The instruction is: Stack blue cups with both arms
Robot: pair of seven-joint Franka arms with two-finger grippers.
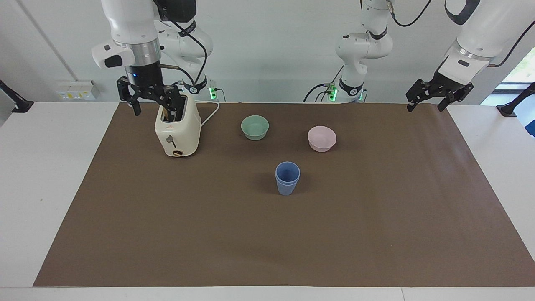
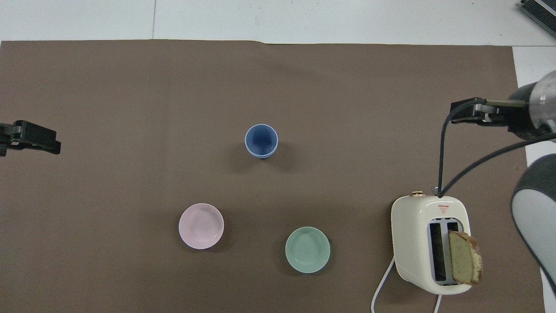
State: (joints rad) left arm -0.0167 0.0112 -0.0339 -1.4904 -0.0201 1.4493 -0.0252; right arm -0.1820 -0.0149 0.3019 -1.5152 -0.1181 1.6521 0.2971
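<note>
With the blue cups (image 1: 287, 178) nested upright mid-desk, at about six o'clock from the green bowl (image 1: 254, 127), both empty, spread tools, right tool (image 1: 152, 100) above the toaster (image 1: 177, 130) and left tool (image 1: 439, 97), should simply park clear.

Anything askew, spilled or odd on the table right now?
Nothing spilled or tipped. The periwinkle-blue plastic cups stand nested and upright on the brown mat. Only oddity: a bread slice sticks up out of the cream toaster.
</note>
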